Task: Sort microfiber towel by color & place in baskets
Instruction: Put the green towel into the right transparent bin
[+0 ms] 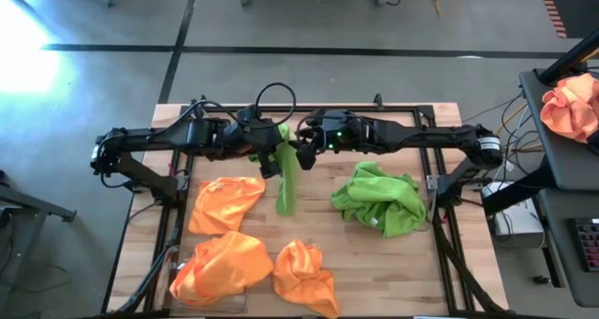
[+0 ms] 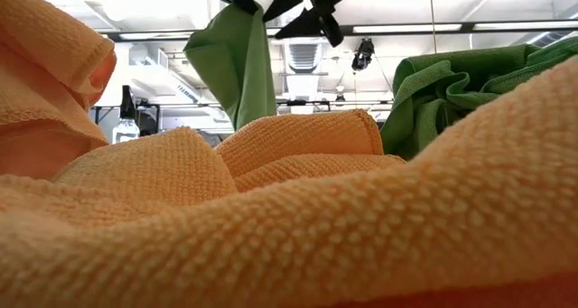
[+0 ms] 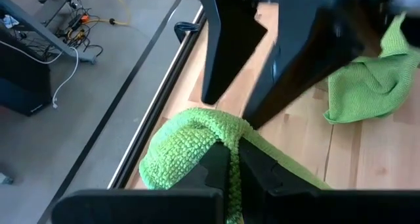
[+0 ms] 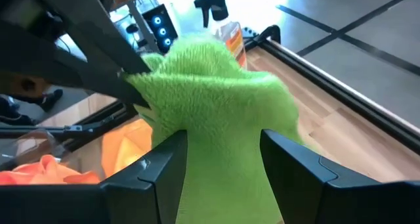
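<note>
Left gripper (image 1: 270, 156) is clamped on the top edge of a lime green towel (image 1: 285, 183), holding it aloft near table centre so that it hangs in a long narrow fold towards 6 o'clock. In the left wrist view the pinched cloth (image 3: 190, 148) bunches just above the closed fingers. Right gripper (image 4: 223, 158) meets it from 3 o'clock with its jaws part open, one finger on each side of the hanging cloth (image 4: 216, 92), not closed on it. Judgement: this looks like a hand-over towards the green side.

A second green towel (image 1: 379, 199) lies crumpled at 4 o'clock from the grippers. Three bright orange towels sit at 7 to 6 o'clock: one (image 1: 225, 203) nearest the arms, one (image 1: 220, 268) below it, one (image 1: 304, 274) beside that. All are soft, looped-pile cloths, limp and creased. Any baskets are mostly hidden beneath the cloths; I cannot confirm them.
</note>
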{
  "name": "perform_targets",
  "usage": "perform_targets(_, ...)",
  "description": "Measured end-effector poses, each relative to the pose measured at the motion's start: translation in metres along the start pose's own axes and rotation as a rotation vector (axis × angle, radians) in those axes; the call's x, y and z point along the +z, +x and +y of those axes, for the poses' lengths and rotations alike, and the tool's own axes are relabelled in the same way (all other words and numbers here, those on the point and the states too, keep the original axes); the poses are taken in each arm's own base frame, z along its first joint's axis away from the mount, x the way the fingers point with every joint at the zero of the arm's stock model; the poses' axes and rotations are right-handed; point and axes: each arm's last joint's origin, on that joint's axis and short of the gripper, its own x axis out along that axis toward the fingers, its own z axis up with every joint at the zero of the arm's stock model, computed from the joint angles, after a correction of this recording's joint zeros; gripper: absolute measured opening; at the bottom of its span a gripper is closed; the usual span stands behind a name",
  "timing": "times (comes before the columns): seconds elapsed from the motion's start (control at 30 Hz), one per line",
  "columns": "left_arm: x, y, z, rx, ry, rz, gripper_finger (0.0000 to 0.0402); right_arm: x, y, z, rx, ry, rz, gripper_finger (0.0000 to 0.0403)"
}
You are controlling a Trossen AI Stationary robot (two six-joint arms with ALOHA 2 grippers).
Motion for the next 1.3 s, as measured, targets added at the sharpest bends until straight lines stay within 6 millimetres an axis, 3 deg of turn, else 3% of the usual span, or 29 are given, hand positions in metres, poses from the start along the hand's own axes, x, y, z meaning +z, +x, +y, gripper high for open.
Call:
perform_targets(0.2,0.000,0.001,0.001,0.004,-0.003,0.001,0.0000,0.007,-0.010,0.000,0.003,0.002,-0.028,0.0187)
perform_targets(0.53,0.000,0.001,0.001,0.004,-0.003,0.001,0.0000,-0.001,-0.011,-0.001,-0.034,-0.012,0.037,0.0187)
perform_targets(0.93,0.004,0.004,0.009,0.024,-0.010,-0.026,0.0000,-0.003,-0.011,0.005,0.045,-0.004,0.070,0.0187)
perform_targets(1.3,0.013,0.003,0.007,-0.074,-0.055,-0.120,0.0000,-0.009,0.000,0.005,0.039,-0.007,0.086,0.0187)
